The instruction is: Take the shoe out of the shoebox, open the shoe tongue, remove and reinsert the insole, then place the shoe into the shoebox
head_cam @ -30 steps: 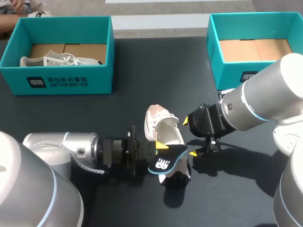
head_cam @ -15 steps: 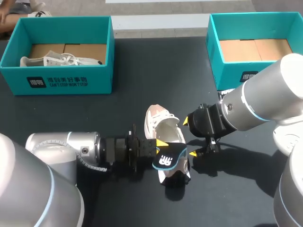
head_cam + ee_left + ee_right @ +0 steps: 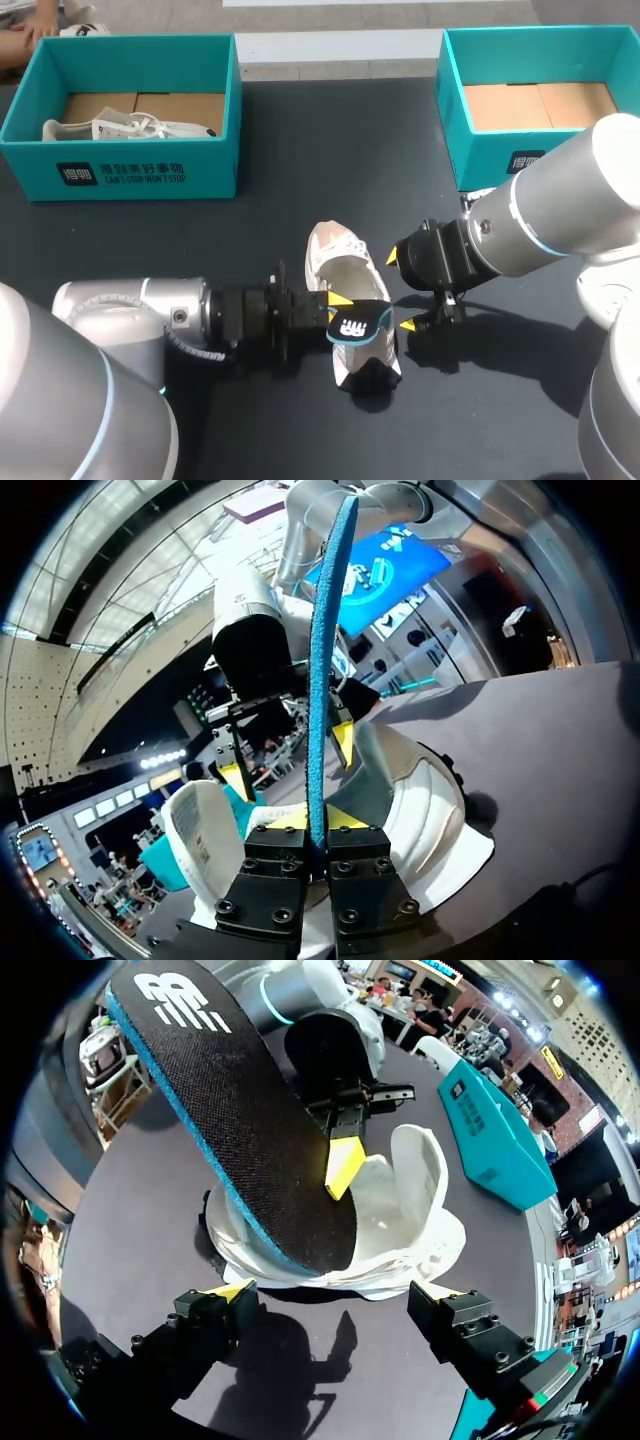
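Observation:
A white shoe (image 3: 343,268) lies on the dark table near the middle, toe pointing away. My left gripper (image 3: 345,312) is shut on a black insole (image 3: 358,330) with a blue edge, held tilted over the shoe's heel end. From the left wrist the insole (image 3: 322,680) shows edge-on, clamped between the fingers of the left gripper (image 3: 318,825), with the shoe (image 3: 425,800) just ahead. My right gripper (image 3: 399,291) stands open right of the shoe, holding nothing. In its own view the right gripper (image 3: 335,1295) faces the shoe (image 3: 410,1215), and the insole (image 3: 240,1130) slants down to the shoe's opening.
A teal shoebox (image 3: 120,175) at the back left holds another white shoe (image 3: 130,128). A second teal shoebox (image 3: 485,165) stands at the back right with only cardboard showing inside. Bare dark table lies between the boxes and in front of the shoe.
My left gripper has moved the insole slightly to the right and down, still over the shoe's heel end. The right arm has not moved.

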Robot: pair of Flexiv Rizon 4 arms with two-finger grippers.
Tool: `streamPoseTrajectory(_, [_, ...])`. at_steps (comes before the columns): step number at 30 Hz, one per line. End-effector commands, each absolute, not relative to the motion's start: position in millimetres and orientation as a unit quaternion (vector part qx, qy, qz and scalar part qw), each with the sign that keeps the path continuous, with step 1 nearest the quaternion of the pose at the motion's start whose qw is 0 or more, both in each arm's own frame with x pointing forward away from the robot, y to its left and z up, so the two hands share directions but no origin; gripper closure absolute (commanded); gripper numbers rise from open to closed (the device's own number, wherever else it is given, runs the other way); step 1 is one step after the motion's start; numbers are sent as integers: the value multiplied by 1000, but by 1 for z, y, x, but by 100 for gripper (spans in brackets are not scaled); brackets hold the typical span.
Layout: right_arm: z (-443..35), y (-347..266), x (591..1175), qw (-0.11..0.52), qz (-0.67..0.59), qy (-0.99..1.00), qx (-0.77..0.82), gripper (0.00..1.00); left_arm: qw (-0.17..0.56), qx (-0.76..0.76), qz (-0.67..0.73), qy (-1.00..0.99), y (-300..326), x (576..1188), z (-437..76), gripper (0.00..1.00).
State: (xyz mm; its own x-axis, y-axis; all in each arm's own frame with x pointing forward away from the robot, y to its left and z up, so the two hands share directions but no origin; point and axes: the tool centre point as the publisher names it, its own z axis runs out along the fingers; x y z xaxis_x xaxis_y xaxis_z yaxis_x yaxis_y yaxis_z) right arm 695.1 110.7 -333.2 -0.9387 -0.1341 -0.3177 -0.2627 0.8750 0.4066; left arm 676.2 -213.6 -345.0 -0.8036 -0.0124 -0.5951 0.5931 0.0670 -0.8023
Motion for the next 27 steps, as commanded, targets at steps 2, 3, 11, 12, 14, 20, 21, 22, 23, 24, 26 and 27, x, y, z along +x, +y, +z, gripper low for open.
streamPoseTrajectory(2, [-333, 110, 694, 142, 228, 958, -103, 0, 233, 208, -647, 695, -215, 673, -335, 65])
streamPoseTrajectory(3, [-333, 110, 694, 142, 228, 958, -103, 0, 233, 209, -647, 696, -215, 672, -332, 64])
streamPoseTrajectory(11, [-333, 110, 694, 142, 228, 958, -103, 0, 230, 213, -649, 693, -213, 660, -317, 58])
streamPoseTrajectory(12, [-333, 110, 694, 142, 228, 958, -103, 0, 232, 213, -651, 690, -213, 658, -314, 58])
streamPoseTrajectory(14, [-333, 110, 694, 142, 228, 958, -103, 0, 233, 213, -653, 689, -212, 655, -310, 59])
streamPoseTrajectory(20, [-333, 110, 694, 142, 228, 958, -103, 0, 229, 219, -655, 686, -210, 641, -298, 63])
streamPoseTrajectory(21, [-333, 110, 694, 142, 228, 958, -103, 0, 229, 219, -655, 686, -210, 640, -297, 64])
streamPoseTrajectory(22, [-333, 110, 694, 142, 228, 958, -103, 0, 227, 219, -656, 686, -211, 639, -296, 68])
streamPoseTrajectory(23, [-333, 110, 694, 142, 228, 958, -103, 0, 227, 219, -656, 685, -212, 637, -296, 71])
streamPoseTrajectory(24, [-333, 110, 694, 142, 228, 958, -103, 0, 226, 219, -657, 685, -213, 636, -295, 75])
streamPoseTrajectory(26, [-333, 110, 694, 142, 228, 958, -103, 0, 224, 221, -658, 684, -215, 634, -297, 100])
streamPoseTrajectory(27, [-333, 110, 694, 142, 228, 958, -103, 0, 220, 221, -659, 684, -217, 634, -298, 100])
